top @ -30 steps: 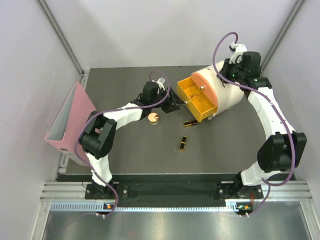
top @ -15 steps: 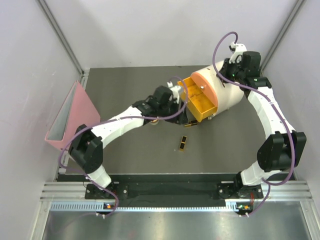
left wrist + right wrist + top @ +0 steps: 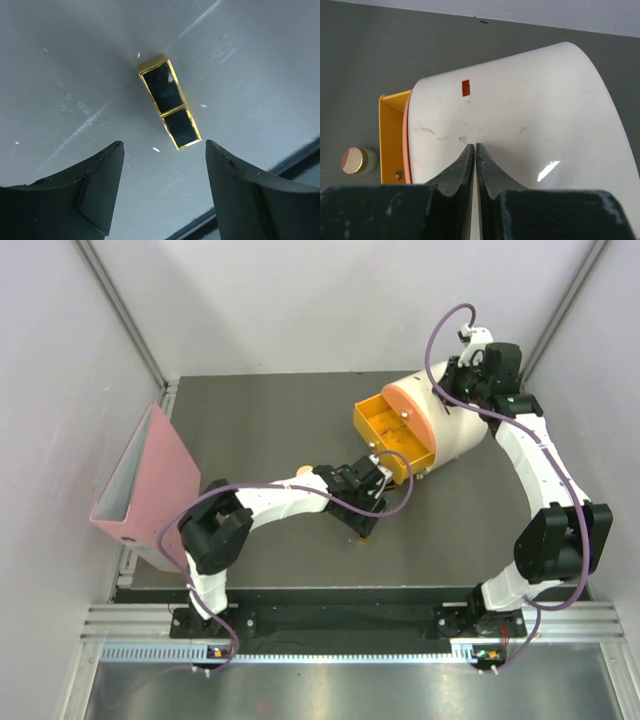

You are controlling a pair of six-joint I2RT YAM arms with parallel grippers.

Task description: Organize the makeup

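Pick-up step, by the look of it — the spread left pincer (image 3: 162, 147) hangs over the black-and-gold case (image 3: 170, 109) on the worktop (image 3: 70, 70); next it should descend, pinch, then carry toward the open orange drawer (image 3: 376, 446) at 1 o'clock from it.

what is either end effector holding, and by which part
Nothing is held. The left end effector is open over a case; the right end effector shut, empty, over the box.

The case (image 3: 170, 107) lies on the table (image 3: 75, 75), seemingly before the drawer (image 3: 395, 435).
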